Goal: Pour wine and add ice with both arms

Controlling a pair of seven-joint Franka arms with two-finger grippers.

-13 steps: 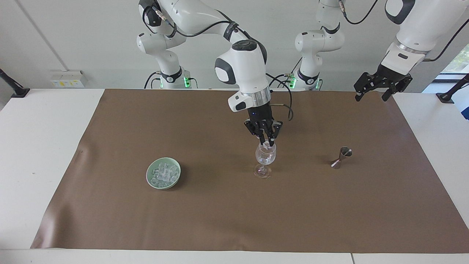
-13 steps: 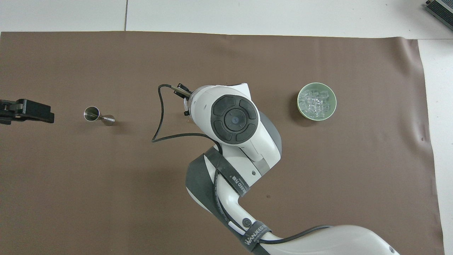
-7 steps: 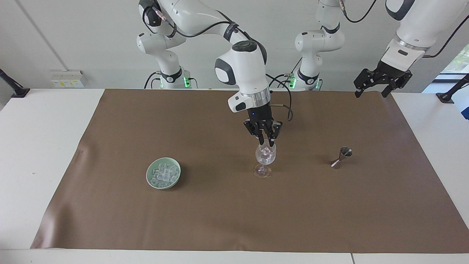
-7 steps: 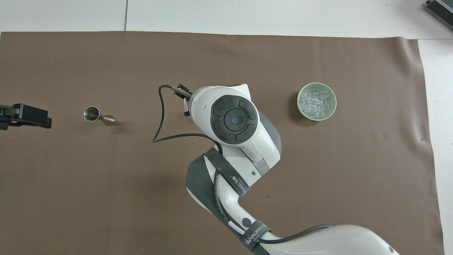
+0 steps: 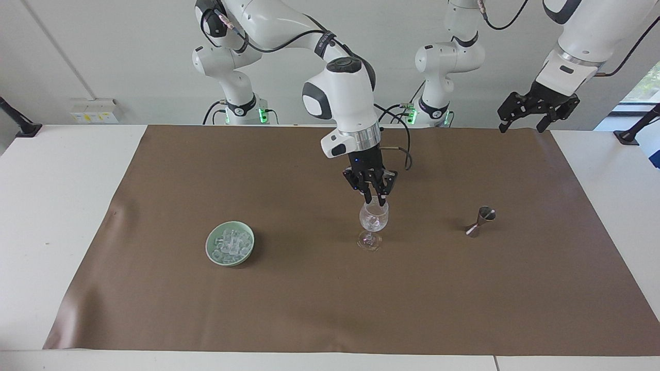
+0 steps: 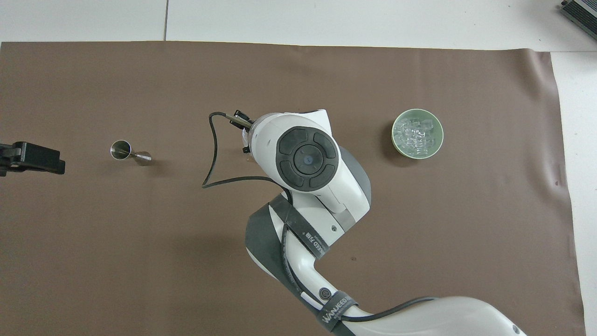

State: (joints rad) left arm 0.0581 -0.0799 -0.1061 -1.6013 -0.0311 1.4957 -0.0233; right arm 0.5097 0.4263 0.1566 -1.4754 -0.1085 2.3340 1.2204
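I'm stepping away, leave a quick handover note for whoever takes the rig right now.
Right gripper: over the wine glass mid-mat, just above its rim, holding nothing visible.
Left gripper: open, empty, raised over the mat's edge at its own end, waiting.
Ice: mostly heaped in the green bowl toward the right arm's end; some pieces already in the glass.
Jigger: on the mat toward the left arm's end.
Left: whether wine is poured or more ice is needed can't be told.
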